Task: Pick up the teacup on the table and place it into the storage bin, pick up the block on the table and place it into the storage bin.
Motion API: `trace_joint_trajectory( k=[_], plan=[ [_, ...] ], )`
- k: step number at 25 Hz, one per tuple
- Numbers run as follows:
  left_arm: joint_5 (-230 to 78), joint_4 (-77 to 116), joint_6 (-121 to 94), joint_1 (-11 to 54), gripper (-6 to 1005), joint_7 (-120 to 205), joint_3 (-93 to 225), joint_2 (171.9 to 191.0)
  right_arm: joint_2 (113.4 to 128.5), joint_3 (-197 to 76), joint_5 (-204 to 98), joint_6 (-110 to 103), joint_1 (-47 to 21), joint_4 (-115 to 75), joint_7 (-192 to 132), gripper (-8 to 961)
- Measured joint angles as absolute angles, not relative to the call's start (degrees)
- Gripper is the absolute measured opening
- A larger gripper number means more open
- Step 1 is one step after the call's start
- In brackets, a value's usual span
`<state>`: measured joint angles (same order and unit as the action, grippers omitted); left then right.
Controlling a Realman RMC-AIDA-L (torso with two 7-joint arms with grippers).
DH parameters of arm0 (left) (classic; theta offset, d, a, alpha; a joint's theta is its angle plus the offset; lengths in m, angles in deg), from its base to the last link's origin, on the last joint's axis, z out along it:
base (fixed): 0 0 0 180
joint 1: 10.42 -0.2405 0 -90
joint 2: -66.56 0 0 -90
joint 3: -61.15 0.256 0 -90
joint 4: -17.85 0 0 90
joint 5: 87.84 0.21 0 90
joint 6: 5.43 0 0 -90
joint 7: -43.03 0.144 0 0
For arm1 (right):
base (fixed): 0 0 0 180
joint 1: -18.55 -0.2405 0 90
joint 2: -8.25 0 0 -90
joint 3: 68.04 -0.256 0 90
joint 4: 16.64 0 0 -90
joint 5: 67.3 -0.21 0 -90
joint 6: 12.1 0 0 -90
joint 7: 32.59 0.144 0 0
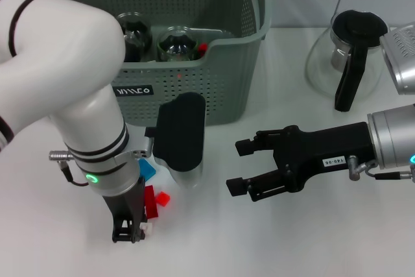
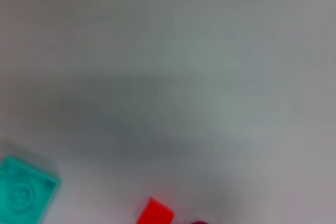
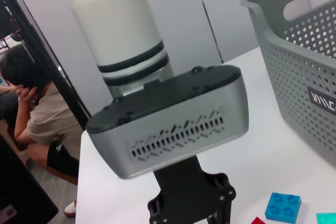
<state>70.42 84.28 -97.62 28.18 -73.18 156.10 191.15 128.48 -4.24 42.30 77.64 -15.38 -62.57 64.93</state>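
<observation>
White left arm bends down from the table's left side – wrist vertical, black left gripper point(image 1: 128, 228) pointing straight down at the tabletop near the front edge, fingertips low, opening not readable. Right arm comes in from the right edge, silver wrist level, black right gripper point(image 1: 244, 167) held horizontal above the table – its two fingers spread apart, nothing between them, pointing toward the left arm.

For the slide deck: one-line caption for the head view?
Left gripper lowered over blocks before storage bin; right gripper waits, jaws open.
</observation>
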Motion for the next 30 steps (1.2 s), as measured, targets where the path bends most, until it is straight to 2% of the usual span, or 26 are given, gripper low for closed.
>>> trace_joint_trajectory(
  k=[8,10,14,18,23,30],
  plan=[
    [64.50,89.24,-103.35,26.60,220,-74.66,145.37,191.04,128.30,-4.23,42.30,77.15,-15.11,-61.90,64.22,946],
    [55.42,89.39,-110.23,25.34,228,-74.29,128.98,190.83,128.15,-4.26,42.29,77.26,-14.91,-61.90,64.08,946],
    [48.10,90.66,-116.24,24.43,244,-73.86,115.48,190.25,127.89,-4.29,42.48,77.49,-14.72,-61.90,64.02,946],
    [40.24,93.45,-119.16,25.18,259,-74.35,103.46,188.09,127.87,-3.94,43.18,77.61,-14.57,-61.90,64.01,946],
    [33.66,93.69,-111.41,29.25,279,-75.51,97.94,184.87,127.94,-3.80,44.72,77.99,-14.66,-61.84,63.89,946],
    [39.00,86.28,-87.57,35.91,306,-80.38,103.37,183.61,127.93,-3.56,44.99,78.63,-15.24,-61.96,62.98,947]
  ],
)
